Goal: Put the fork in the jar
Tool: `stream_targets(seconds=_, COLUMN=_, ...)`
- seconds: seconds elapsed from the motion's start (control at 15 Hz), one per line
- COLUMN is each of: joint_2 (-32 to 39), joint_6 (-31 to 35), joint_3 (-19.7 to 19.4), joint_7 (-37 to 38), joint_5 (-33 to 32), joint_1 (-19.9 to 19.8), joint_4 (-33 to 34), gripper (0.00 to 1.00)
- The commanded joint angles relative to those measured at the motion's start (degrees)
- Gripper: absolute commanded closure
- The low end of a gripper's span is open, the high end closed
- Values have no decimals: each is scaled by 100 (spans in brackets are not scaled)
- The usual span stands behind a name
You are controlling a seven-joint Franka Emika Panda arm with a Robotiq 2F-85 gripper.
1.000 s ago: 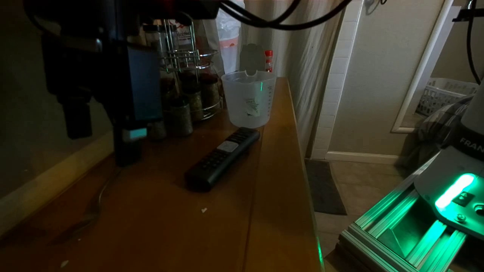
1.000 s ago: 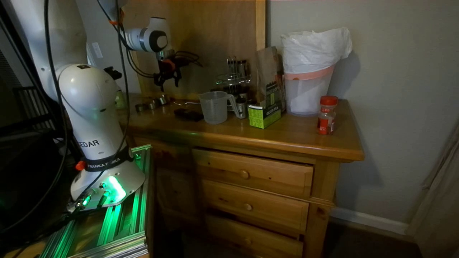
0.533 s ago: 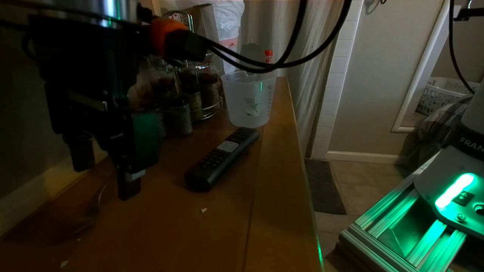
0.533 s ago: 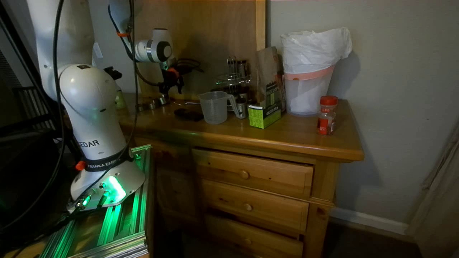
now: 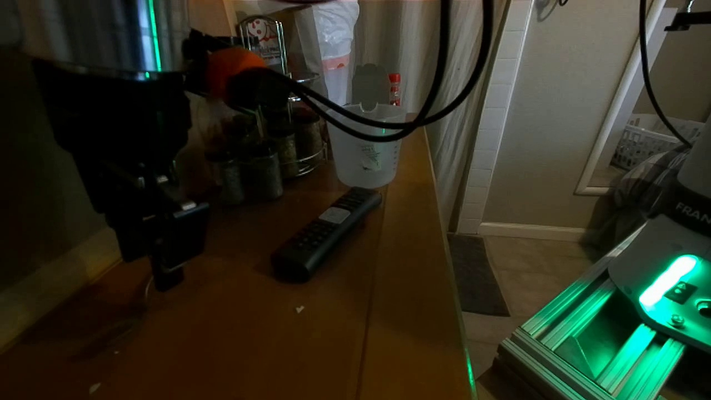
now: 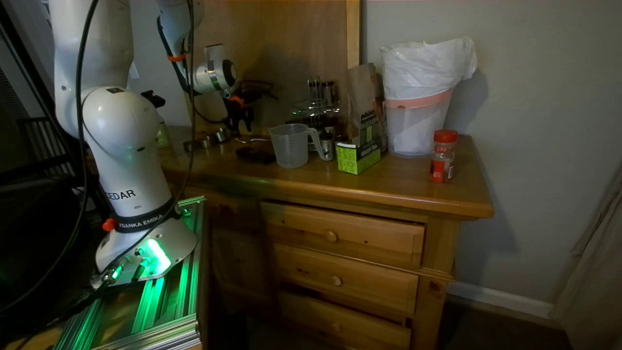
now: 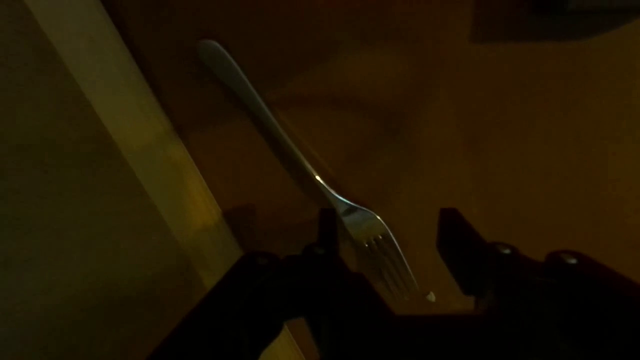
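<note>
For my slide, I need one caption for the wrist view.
Wrist view: open gripper above a fork lying aslant on a dim wooden surface, beside a pale strip.

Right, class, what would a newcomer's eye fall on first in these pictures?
Probably the green light on the robot's base, bright in both exterior views. Next, perhaps, the white bag lining the bin on the dresser. In the wrist view, the fork lies on the same dresser, below the open pincer.
</note>
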Motion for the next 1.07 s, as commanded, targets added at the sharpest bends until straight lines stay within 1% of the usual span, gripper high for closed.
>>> stream_targets(seconds=0.0, joint_2=302, joint_6=-28, joint_3=-358, joint_7=929, joint_5=-1153, joint_1=350, joint_4=450, gripper=43)
stream_targets(seconds=0.07, joint_2=364, joint_6=-20, joint_3=-389, joint_7=1086, joint_5=-1391, joint_1=403, joint_4=520, gripper=48)
stream_targets(seconds=0.2, joint_2=494, joint_6=-37, joint_3=-365, joint_7=1158, joint_5=-1623, joint_1=451, joint_4=623, gripper=51)
stream_targets(seconds=0.47, joint_2=665, joint_6=-110, joint_3=-324, joint_7=1174, joint_5=-1866, joint_1=497, joint_4=680, gripper=53)
stream_targets(seconds=0.53, joint_2=678, joint_6=-108, joint_3=-307, joint_7=1139, joint_5=-1854, joint_1=480, joint_4=672, gripper=53)
stream_targets(seconds=0.6, joint_2=680, joint_6=28, joint_3=-255, joint_7=1085, joint_5=-1784, joint_1=418, joint_4=633, gripper=53)
stream_targets(seconds=0.67, joint_2=633, joint_6=309, joint_3=-161, joint_7=1005, joint_5=-1652, joint_1=302, joint_4=550, gripper=40)
stream_targets(seconds=0.8, joint_2=566, joint_6=574, joint_3=-92, joint_7=924, joint_5=-1632, joint_1=231, joint_4=483, gripper=37)
stream_targets(seconds=0.87, joint_2=563, joint_6=616, joint_3=-11, joint_7=784, joint_5=-1572, joint_1=171, joint_4=462, gripper=32)
stream_targets(seconds=0.93, joint_2=555, joint_6=630, joint_3=78, joint_7=660, joint_5=-1508, joint_1=106, joint_4=433, gripper=30)
stream_targets(seconds=1.0, joint_2=551, joint_6=614, joint_3=218, joint_7=451, joint_5=-1411, joint_1=0, joint_4=380, gripper=30)
